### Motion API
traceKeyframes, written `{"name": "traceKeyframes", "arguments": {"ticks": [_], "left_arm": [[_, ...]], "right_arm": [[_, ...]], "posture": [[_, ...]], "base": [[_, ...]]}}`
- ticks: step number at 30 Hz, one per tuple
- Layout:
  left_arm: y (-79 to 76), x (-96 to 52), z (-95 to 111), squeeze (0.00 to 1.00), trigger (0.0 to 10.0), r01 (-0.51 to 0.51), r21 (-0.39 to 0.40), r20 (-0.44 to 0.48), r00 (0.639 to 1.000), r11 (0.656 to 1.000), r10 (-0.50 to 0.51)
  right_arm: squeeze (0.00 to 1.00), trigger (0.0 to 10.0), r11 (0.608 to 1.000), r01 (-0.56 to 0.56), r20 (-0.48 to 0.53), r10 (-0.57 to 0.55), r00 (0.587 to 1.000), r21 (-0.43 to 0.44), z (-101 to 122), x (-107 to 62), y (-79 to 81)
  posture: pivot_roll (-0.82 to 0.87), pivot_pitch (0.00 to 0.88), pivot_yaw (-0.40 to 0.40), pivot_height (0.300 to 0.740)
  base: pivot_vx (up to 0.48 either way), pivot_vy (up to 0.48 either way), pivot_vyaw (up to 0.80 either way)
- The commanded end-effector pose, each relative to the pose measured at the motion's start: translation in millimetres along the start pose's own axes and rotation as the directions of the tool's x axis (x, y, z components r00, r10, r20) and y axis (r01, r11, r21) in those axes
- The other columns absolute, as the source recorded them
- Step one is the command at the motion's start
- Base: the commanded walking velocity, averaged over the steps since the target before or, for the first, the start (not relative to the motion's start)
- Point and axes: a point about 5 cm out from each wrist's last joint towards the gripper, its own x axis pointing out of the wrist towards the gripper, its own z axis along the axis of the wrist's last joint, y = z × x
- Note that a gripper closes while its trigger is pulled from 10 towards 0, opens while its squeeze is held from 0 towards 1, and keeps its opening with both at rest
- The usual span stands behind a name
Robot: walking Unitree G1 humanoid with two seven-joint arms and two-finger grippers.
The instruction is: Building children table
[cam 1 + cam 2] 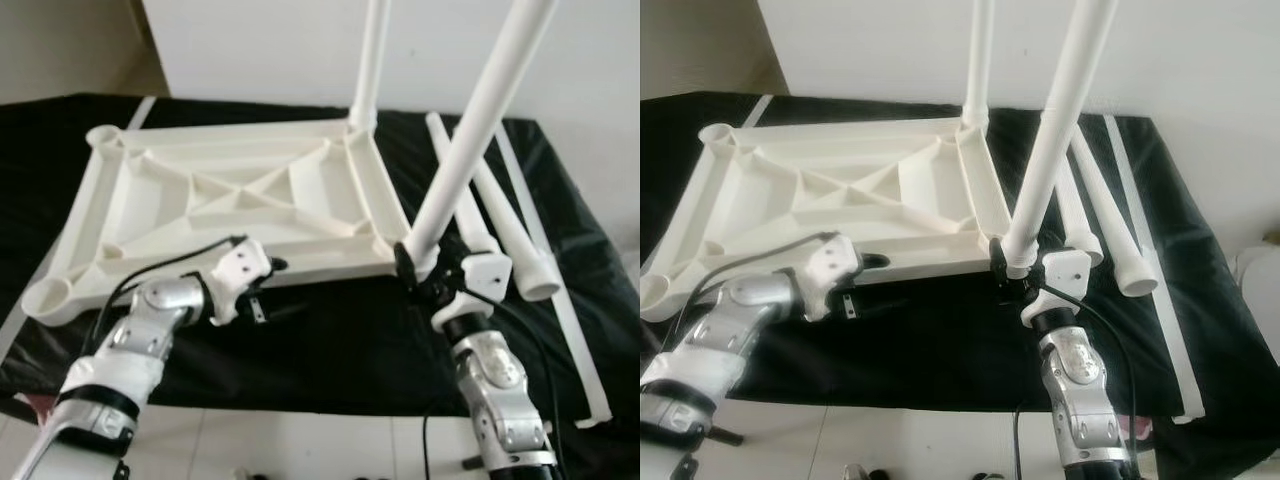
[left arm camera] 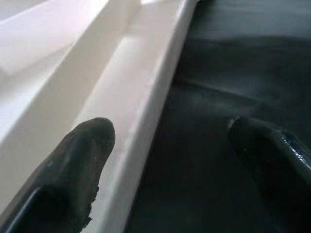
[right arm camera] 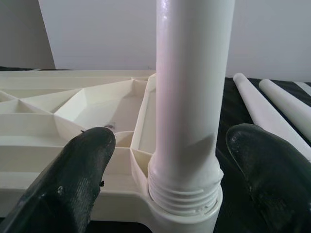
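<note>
two loose legs [image 1: 505,235] on black cloth [image 1: 330,340] beside upturned tabletop [image 1: 230,205]

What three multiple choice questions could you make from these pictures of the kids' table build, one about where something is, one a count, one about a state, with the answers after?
1. Where is the left gripper?
A. at the near edge of the upturned tabletop
B. on the loose legs
C. on the wall

2. How many legs lie loose on the black cloth, to the right of the tabletop?
A. none
B. two
C. five

3. How does the leg between the right gripper's fingers sit?
A. lying flat
B. its threaded end in the corner socket, with threads showing
C. snapped in two

Answers: 1 A, its fingers straddle the tabletop's rim in the left wrist view. 2 B, two loose legs lie side by side. 3 B, thread ridges show above the socket.
</note>
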Motion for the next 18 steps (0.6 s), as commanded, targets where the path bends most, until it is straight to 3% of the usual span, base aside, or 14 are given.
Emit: {"name": "traceKeyframes", "arguments": {"ticks": [1,2,3,4,5,9,18], "left_arm": [[10.5,-1.6,-10.0,0.0,10.0,-0.231,-0.039,-0.043,0.972,0.972,0.23],[15.7,-3.1,-10.1,0.0,8.3,-0.271,-0.062,-0.051,0.962,0.961,0.268],[19.8,-4.7,-9.7,0.0,2.9,-0.305,-0.091,-0.052,0.952,0.948,0.302],[22.0,-5.6,-9.5,0.0,2.9,-0.325,-0.109,-0.052,0.946,0.94,0.321],[23.8,-6.9,-9.6,0.0,0.0,-0.341,-0.106,-0.057,0.94,0.934,0.337],[24.6,-7.9,-9.6,0.0,0.0,-0.35,-0.098,-0.057,0.936,0.932,0.346],[34.6,-11.9,-12.3,0.0,0.0,-0.466,-0.083,-0.084,0.884,0.881,0.46]], "right_arm": [[0.0,10.0,1.0,0.006,-0.017,-0.006,1.0,0.001,-3.5,-1.9,-0.4],[0.0,10.0,1.0,0.007,-0.02,-0.007,1.0,0.002,-4.2,-2.6,0.1],[0.0,10.0,1.0,0.007,-0.022,-0.007,1.0,0.002,-4.7,-3.1,0.5],[0.0,10.0,1.0,0.007,-0.023,-0.007,1.0,0.002,-5.1,-3.4,0.8],[0.0,10.0,1.0,0.008,-0.025,-0.008,1.0,0.003,-5.5,-3.8,1.1],[0.0,10.0,1.0,0.009,-0.026,-0.009,1.0,0.004,-5.7,-4.0,1.6],[0.0,10.0,1.0,0.012,-0.033,-0.012,0.999,0.004,-7.9,-2.0,0.9]], "posture": [[-0.1,0.134,0.023,0.74],[-0.1,0.135,0.024,0.74],[-0.1,0.135,0.024,0.74],[-0.1,0.135,0.024,0.74],[-0.1,0.137,0.025,0.74],[-0.1,0.139,0.026,0.74],[-0.09,0.137,0.025,0.74]], "base": [[0.0,0.0,0.0],[0.0,0.0,0.0],[0.0,0.0,0.0],[0.0,0.0,0.0],[0.0,0.0,0.0],[0.0,0.0,0.0],[0.0,0.0,0.0]]}}
